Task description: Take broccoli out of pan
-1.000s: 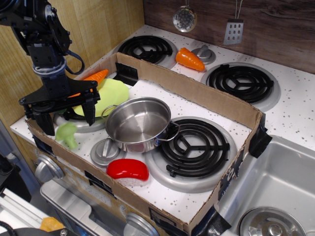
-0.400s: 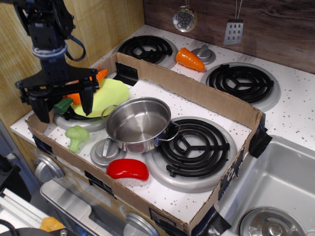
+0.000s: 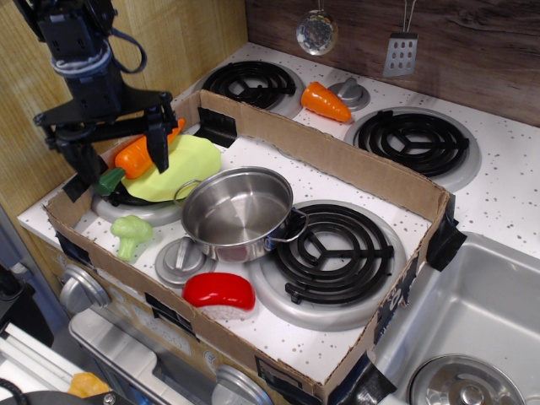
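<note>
Cardboard tray [image 3: 337, 160] covers the front-left part of the stove top; its raised walls fence the working area, so anything leaving must go up and over.

Pan [image 3: 239, 211] sits mid-tray, near the front-left, upright, interior empty as far as visible. One loop handle touches or overlaps the front coil burner [image 3: 331, 251] on its right.

Yellow-green plate [image 3: 180, 166] lies tilted on the left burner, just behind the pan, with a carrot [image 3: 139, 154] resting on it.

Gripper [image 3: 114, 143] hangs above the plate's left side, fingers spread wide apart and nothing gripped between them. Judgement: it is clear of all objects.

Red-and-white toy [image 3: 219, 294] lies against the front wall, just in front of the pan.

Broccoli [image 3: 132, 234] lies on its side on the white surface at the front-left corner of the tray, outside the pan, near a knob [image 3: 183, 258]. Judgement: task goal looks met.

Room: open surface lies along the back wall and the tray's right end; the front-left corner is crowded, with the broccoli close to the cardboard wall.
</note>
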{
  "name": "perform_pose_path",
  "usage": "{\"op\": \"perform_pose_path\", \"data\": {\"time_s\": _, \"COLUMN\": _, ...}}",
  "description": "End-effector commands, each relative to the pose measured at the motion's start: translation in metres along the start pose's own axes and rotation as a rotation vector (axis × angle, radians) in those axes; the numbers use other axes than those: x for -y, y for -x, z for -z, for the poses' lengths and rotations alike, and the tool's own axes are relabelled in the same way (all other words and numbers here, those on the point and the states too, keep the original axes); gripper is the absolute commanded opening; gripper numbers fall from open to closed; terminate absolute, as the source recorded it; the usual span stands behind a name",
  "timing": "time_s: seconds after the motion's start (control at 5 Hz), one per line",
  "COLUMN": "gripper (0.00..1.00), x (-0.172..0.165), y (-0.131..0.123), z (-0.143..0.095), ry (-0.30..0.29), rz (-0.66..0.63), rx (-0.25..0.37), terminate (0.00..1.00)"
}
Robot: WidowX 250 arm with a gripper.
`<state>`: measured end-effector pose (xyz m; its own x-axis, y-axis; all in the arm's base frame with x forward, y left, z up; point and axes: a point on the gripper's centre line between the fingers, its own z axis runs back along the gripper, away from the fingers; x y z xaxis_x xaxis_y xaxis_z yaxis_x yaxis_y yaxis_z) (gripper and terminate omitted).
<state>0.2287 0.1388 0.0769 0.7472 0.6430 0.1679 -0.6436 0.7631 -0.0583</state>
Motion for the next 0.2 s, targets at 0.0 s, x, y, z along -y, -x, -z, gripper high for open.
{"op": "perform_pose_path", "data": {"time_s": 0.0, "gripper": 1.00, "x": 0.0374, "y": -0.0393, "z": -0.0188, "ry": 0.058, "rz": 0.316, "rx": 0.279, "terminate": 1.00}}
